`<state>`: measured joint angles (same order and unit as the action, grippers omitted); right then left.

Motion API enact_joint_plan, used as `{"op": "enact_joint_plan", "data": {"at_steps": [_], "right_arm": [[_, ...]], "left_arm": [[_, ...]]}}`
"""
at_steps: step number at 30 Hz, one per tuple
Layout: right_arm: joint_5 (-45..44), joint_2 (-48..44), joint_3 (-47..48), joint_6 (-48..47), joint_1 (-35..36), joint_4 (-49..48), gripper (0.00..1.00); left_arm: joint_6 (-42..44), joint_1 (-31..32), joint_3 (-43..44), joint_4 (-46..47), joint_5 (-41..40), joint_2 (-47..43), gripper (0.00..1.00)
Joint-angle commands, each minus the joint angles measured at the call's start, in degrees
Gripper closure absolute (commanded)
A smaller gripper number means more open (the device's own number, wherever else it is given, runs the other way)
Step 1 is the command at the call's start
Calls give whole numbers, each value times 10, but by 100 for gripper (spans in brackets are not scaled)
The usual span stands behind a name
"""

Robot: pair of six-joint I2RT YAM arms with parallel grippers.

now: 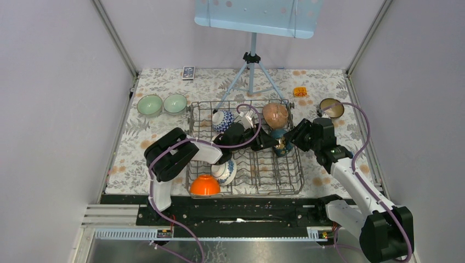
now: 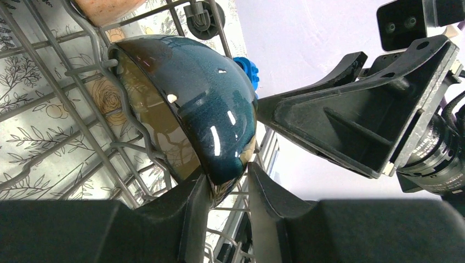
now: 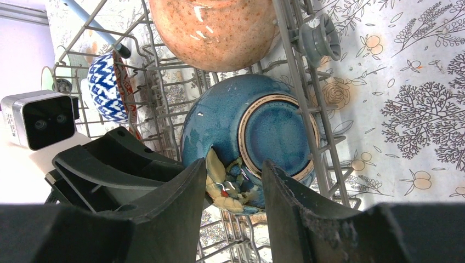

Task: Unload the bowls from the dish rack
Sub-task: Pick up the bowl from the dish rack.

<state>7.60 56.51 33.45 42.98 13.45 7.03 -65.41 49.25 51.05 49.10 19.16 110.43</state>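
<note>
While I watch from overhead, the nearest thing past the arm bases is the solid orange bowl (image 1: 205,185), showing its outside at the near left corner of the dish rack (image 1: 299,167). Just behind it a blue-and-white patterned bowl (image 1: 225,172) leans on edge among the tines.

Further in, toward the right side of the rack, both my grippers meet at one dark blue bowl (image 1: 281,139), which stands on edge against the wires. The left gripper (image 2: 230,179) comes in from the left and its fingers (image 2: 192,219) straddle the bowl's lip, one on each side. I cannot tell whether they pinch it or only sit against it. The right gripper (image 3: 234,169) reaches in from the right, and its fingers (image 3: 175,208) are parted at the outside of the same bowl.

In the rack's far row a second blue-and-white bowl (image 1: 222,120) stands at the left and a speckled salmon bowl (image 1: 275,114) at the right.

Outside the rack, on the floral cloth (image 1: 131,159), a pale green bowl (image 1: 149,104) sits just beside a second pale green bowl (image 1: 175,103) at the far left. A brown bowl with a tan inside (image 1: 332,108) sits at the far right. Beyond the rack stands the tripod (image 1: 252,71).
</note>
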Motion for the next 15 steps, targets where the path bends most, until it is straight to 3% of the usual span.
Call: {"op": "enact_joint_plan", "data": {"at_steps": [1, 5, 15], "right_arm": [[23, -9, -7, 7, 0, 12, 51], [24, -11, -6, 7, 0, 15, 50], [23, -23, -4, 6, -2, 23, 50]], "left_arm": [[-12, 9, 27, 126, 29, -1, 67], [-12, 11, 34, 132, 33, 4, 70], [-11, 14, 41, 144, 42, 6, 88]]}}
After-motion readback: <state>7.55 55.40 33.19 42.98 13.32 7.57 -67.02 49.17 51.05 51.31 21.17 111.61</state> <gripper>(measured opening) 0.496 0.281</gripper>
